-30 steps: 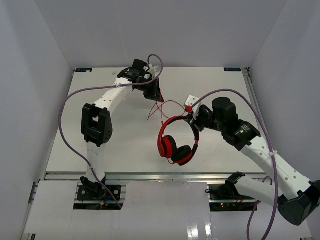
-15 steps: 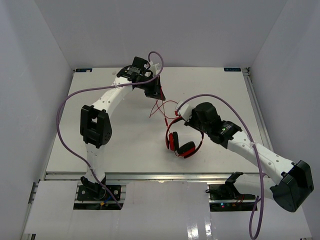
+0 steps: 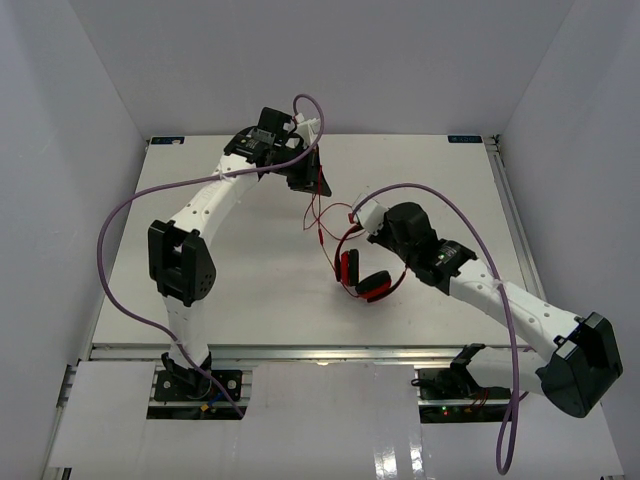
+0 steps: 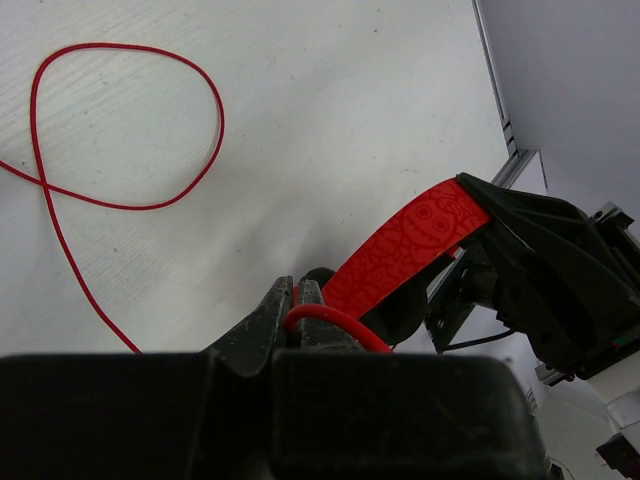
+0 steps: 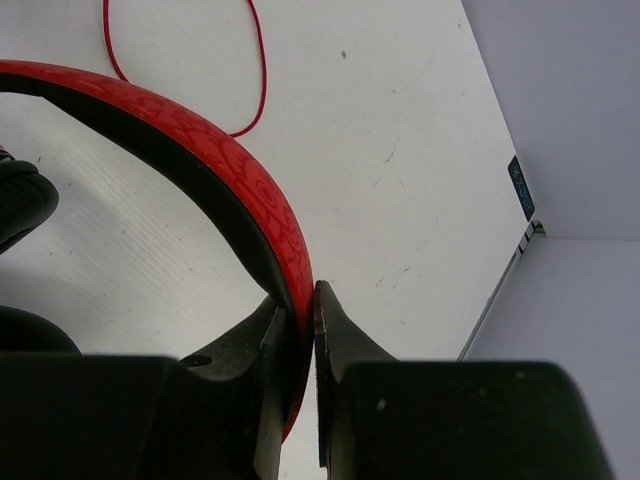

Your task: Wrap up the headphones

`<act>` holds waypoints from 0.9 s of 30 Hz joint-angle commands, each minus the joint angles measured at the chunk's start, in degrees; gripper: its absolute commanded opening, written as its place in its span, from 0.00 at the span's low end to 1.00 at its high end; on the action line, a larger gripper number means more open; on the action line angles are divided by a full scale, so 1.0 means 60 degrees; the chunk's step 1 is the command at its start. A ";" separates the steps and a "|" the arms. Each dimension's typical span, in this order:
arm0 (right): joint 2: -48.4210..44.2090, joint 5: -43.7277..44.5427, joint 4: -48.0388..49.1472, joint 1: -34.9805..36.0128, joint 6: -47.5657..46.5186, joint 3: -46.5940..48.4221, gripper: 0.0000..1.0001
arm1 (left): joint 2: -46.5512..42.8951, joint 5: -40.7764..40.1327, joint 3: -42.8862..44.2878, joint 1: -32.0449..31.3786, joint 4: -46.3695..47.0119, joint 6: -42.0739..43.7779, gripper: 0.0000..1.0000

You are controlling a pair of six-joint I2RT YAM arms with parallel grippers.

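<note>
**Headphones held at band and cable**

The red over-ear headphones [image 3: 350, 268], with round padded ear cups [image 3: 376, 287] and a black-lined, patterned red headband [image 5: 200, 150], sit right of centre in the overhead frame above the white table [image 3: 220, 290]. I cannot tell whether the cups touch the surface. Their long thin red cable [image 3: 320, 215] runs toward the upper middle of that frame, with loose loops lying on the table.

I judge this to be a light object made of two very different parts. The headband looks like a springy plastic hoop. It seems stiff enough to take by its edge and to serve as the core for winding, but smooth enough to slide between the pads if twisted. The cable is limp and thin. It will likely follow its held point, kink under a hard pull, and slip out of a loose pinch. The best holds seem to be the crown of the band and a stretch of cable with slack behind it.

The right gripper [image 5: 298, 305] is clamped on the headband, which arcs up and to the left out of its jaws in its wrist view. The right arm reaches in low from the lower right of the overhead frame. The left gripper [image 4: 297, 300] is closed on a bend of the cable. The left arm is folded at the elbow and stretched to the upper middle of the overhead frame, with its wrist angled down toward the table.
</note>
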 commanded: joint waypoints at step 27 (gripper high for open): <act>-0.0883 -0.2420 0.1118 -0.0081 -0.1328 -0.0404 0.08 | -0.0427 0.0316 0.0132 -0.0090 -0.0007 0.0026 0.00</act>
